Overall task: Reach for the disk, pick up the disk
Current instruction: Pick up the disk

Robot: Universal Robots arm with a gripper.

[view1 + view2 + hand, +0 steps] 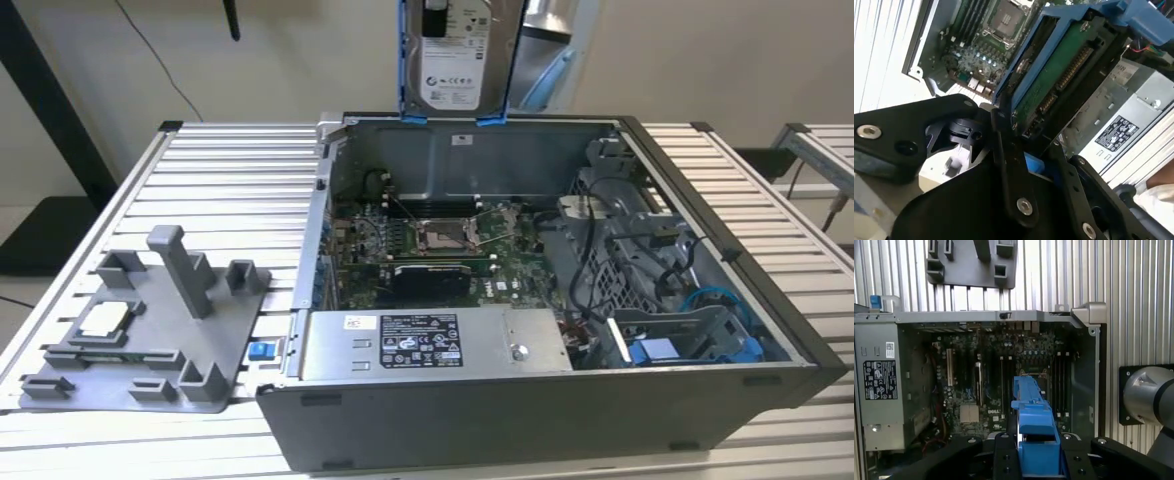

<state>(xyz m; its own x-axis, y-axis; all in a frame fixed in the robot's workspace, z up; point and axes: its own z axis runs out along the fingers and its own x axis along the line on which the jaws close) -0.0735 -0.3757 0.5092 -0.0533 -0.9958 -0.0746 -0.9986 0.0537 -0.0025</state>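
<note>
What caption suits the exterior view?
Disk in its blue bracket held upright, lifted above the open computer case.

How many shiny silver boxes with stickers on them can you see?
2. The disk hangs upright above the back of the open computer case, clamped in the gripper. The power-supply box lies inside the case along its front wall. Others may be hidden.

blue-framed silver disk (451, 62), grey case (534, 415)

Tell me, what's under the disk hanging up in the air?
Under the lifted disk, held by the gripper, sits the open computer case. Inside it show the motherboard with its processor socket and the power-supply box. What lies beneath that box is covered.
</note>
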